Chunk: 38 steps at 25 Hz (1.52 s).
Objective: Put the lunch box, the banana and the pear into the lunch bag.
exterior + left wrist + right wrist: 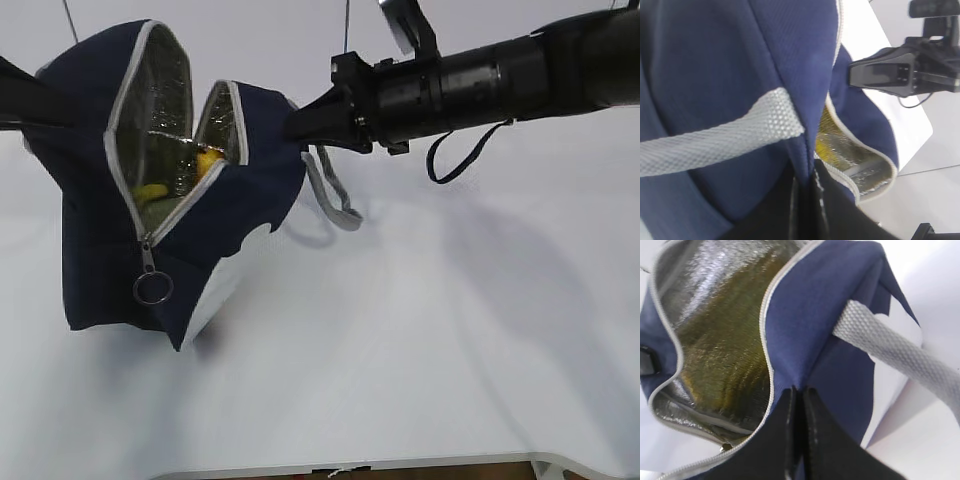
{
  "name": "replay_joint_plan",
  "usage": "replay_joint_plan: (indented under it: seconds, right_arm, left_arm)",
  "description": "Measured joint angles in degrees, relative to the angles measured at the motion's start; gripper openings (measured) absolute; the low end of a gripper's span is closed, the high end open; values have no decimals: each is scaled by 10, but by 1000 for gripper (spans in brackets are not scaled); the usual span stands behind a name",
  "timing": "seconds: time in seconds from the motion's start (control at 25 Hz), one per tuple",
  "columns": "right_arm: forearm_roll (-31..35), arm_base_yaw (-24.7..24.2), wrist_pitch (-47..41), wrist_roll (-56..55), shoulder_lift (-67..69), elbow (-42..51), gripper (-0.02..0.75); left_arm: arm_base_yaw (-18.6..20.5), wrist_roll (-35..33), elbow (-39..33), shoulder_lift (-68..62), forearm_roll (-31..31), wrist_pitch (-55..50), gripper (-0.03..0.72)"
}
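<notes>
The boxy navy-blue fabric lunch bag [240, 210] hangs from both grippers above the white surface, tilted, its grey zipper undone and its mouth spread wide, showing a crinkled silver foil lining. A metal ring pull hangs at the zipper's lower end, and a grey webbing handle droops off its right side. Its lower right side is white. Inside, yellow fruit [207, 160] shows against the lining; banana or pear cannot be told apart.

Lunch bag [240, 215] interior mostly hidden: only yellow scraps [205, 160] show through the opening, can't tell banana from pear. Lunch box not visible. Left arm cut off at frame edge; wrist views cropped by blurred fabric.
</notes>
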<state>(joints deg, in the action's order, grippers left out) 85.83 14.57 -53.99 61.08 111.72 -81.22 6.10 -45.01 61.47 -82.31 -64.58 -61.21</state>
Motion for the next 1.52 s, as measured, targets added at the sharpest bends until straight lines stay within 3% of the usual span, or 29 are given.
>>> replay_joint_plan:
  seconds: [0.24, 0.56, 1.0, 1.24, 1.52]
  right_arm:
    - [-59, 0, 4, -9, -46, 0, 20]
    - [-203, 0, 18, -73, -113, 0, 20]
    - [-405, 0, 38, -180, -156, 0, 20]
    - [-454, -24, 45, -213, -172, 0, 20]
    - [-462, -56, 45, -213, -186, 0, 19]
  left_arm:
    - [-30, 0, 0, 0, 1, 37, -15]
    - [-167, 0, 0, -11, 0, 140, -15]
    - [-313, -1, 24, -95, -20, 241, -15]
    - [-345, -2, 88, -139, -20, 249, -15]
    - [-350, -2, 148, -183, -18, 250, -15]
